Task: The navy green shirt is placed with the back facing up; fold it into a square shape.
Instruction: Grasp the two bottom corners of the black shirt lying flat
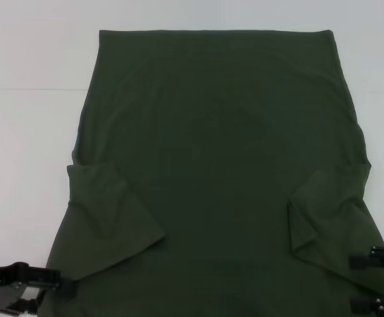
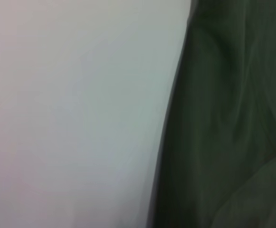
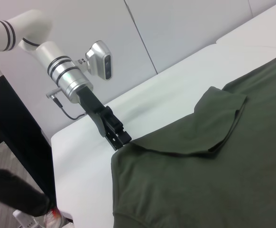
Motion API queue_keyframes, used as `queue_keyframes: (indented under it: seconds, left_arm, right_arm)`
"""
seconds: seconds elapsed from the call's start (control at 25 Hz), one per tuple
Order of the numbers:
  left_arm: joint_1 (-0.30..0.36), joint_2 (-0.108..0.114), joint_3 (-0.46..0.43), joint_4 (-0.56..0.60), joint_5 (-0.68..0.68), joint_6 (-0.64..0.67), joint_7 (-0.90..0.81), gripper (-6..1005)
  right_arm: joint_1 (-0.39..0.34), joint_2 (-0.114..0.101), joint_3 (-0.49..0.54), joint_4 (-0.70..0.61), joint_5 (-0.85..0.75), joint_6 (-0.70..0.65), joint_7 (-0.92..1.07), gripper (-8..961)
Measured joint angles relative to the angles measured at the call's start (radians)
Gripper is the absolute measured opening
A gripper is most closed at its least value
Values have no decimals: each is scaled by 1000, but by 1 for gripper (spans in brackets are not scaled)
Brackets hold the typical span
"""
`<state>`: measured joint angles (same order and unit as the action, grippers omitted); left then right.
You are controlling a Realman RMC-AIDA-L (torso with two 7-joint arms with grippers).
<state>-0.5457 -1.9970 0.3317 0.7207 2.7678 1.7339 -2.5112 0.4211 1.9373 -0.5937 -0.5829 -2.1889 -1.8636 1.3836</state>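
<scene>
The navy green shirt (image 1: 218, 165) lies flat on the white table (image 1: 27, 132), plain side up, with both short sleeves folded inward. Its far edge is straight. My left gripper (image 1: 63, 287) sits low at the shirt's near left corner. In the right wrist view the left gripper (image 3: 121, 140) touches that corner of the shirt (image 3: 214, 180). The left wrist view shows only the shirt's edge (image 2: 223, 142) close up against the table. My right gripper (image 1: 360, 282) is at the near right corner, open, with its fingers spread over the cloth's edge.
Bare table (image 3: 81, 166) runs along both sides of the shirt and beyond its far edge. A person in dark trousers (image 3: 5, 142) stands off the table's end, beside my left arm (image 3: 62, 71).
</scene>
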Motion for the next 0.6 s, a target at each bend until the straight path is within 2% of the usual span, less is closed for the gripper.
queue_keyframes:
  seconds: [0.6]
  left_arm:
    - [-20,-10,46,26,2,-29,-6,862]
  right_arm:
    - [9,-5,3,0,0,-3,2,936]
